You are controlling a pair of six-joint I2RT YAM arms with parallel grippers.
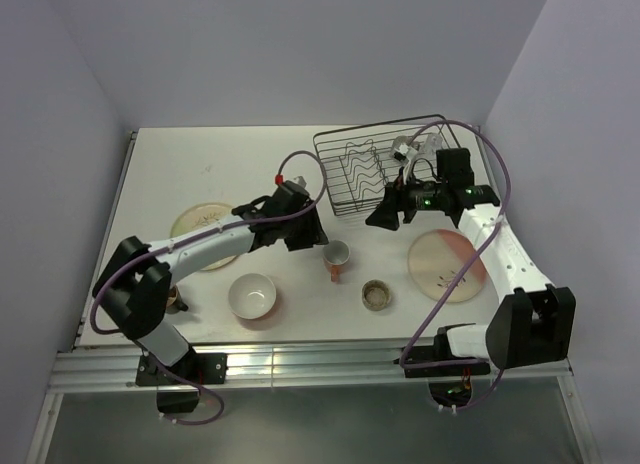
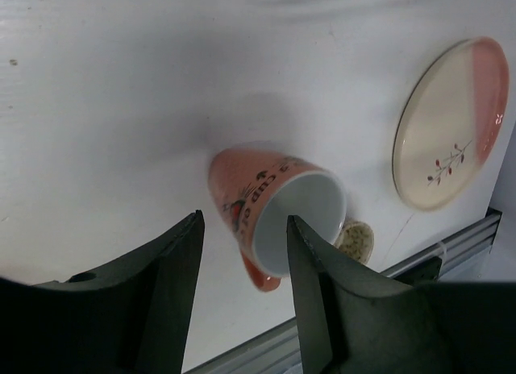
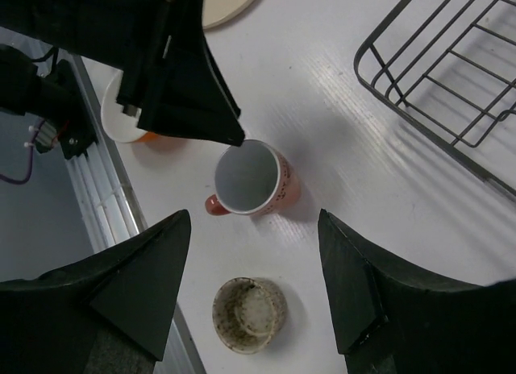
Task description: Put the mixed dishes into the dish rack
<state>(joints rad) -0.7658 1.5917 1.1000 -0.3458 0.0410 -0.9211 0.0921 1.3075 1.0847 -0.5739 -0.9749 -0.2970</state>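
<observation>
The pink mug (image 1: 336, 258) stands upright on the table, its handle toward the near edge. My left gripper (image 1: 306, 236) is open just above and behind the mug; in the left wrist view (image 2: 242, 222) its fingers straddle the mug's (image 2: 274, 209) rim without touching. My right gripper (image 1: 390, 216) is open and empty, hovering between the mug and the black wire dish rack (image 1: 385, 164). In the right wrist view (image 3: 255, 216) it looks down on the mug (image 3: 250, 179) and the olive cup (image 3: 248, 313). A clear glass (image 1: 406, 149) seems to stand in the rack.
The cream-and-pink plate (image 1: 447, 267) lies right of the olive cup (image 1: 376, 295). The white bowl (image 1: 252, 295) sits front left. The cream plate (image 1: 200, 224) lies partly under my left arm. A small brown cup (image 1: 179, 303) is by the left arm's base.
</observation>
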